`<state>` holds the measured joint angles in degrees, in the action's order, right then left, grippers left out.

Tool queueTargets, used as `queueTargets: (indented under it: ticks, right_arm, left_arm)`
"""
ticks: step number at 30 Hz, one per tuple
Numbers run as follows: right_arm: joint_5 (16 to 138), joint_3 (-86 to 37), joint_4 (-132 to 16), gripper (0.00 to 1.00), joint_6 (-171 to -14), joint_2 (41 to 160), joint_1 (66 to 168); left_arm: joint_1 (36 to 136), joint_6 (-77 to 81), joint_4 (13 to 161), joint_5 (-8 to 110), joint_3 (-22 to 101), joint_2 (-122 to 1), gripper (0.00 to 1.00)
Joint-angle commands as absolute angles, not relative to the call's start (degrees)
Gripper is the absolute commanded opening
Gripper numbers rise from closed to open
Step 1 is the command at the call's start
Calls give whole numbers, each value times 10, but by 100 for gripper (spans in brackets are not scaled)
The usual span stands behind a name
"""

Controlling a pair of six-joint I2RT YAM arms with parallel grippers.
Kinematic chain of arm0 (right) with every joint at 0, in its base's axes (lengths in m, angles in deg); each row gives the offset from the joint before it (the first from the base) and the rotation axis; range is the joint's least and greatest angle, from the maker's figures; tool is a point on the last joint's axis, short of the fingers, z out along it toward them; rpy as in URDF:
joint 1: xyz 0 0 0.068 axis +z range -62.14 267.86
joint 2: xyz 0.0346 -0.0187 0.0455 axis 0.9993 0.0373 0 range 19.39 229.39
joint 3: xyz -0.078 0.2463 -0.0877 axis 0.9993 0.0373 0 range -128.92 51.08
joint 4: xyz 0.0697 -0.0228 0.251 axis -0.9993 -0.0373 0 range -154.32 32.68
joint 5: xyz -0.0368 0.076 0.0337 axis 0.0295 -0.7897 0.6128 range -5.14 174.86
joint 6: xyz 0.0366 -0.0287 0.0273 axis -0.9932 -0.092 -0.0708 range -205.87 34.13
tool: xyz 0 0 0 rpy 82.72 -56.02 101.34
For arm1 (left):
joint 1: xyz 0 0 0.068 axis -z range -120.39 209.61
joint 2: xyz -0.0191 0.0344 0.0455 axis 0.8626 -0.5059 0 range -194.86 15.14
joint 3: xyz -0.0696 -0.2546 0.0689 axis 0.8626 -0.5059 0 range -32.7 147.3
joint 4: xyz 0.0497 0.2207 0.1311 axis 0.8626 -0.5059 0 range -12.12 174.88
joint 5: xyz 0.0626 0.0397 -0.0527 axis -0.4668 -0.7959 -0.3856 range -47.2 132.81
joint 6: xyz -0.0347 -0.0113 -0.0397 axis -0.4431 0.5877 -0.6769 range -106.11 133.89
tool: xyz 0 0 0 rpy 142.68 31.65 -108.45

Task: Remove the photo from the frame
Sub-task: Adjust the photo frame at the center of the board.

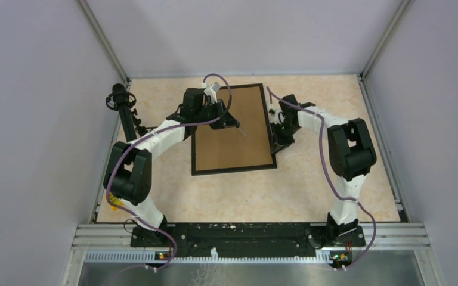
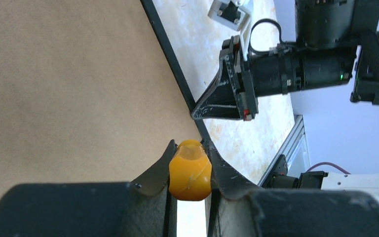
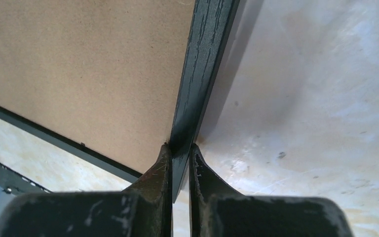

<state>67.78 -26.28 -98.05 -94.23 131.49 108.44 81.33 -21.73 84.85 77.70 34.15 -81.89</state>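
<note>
The frame (image 1: 232, 149) lies back up on the table, its brown fibreboard back ringed by a thin black border. The photo is hidden under the back. My left gripper (image 1: 229, 122) hovers over the frame's upper middle, shut on a small orange-yellow handle (image 2: 190, 170); a thin grey rod (image 1: 242, 131) sticks out from it over the board. My right gripper (image 1: 276, 136) is at the frame's right edge, its fingers shut on the black border (image 3: 205, 64). In the left wrist view the right gripper (image 2: 222, 101) stands just beyond the border (image 2: 172, 64).
A black post with a round head (image 1: 121, 101) stands at the table's back left. Grey walls close in the left, right and back. An aluminium rail (image 1: 250, 238) runs along the near edge by the arm bases.
</note>
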Motion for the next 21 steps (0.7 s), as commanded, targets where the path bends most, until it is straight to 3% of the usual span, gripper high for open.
queueTargets:
  ticks: [1, 7, 11, 17, 21]
  right_arm:
    - [688, -276, -987, 0, -816, 1362, 1028]
    - [734, -368, -1028, 0, -640, 1420, 979]
    - [798, -399, -974, 0, -506, 1420, 968]
    - [805, -562, -986, 49, -532, 1417, 967]
    - [802, -559, -991, 64, -663, 1358, 959]
  left_arm:
    - [810, -207, 873, 784, 344, -807, 0]
    - [810, -205, 872, 785, 339, -806, 0]
    - [810, -203, 870, 785, 339, -802, 0]
    - [811, -196, 867, 781, 342, -800, 0]
    - [811, -194, 870, 779, 344, -795, 0]
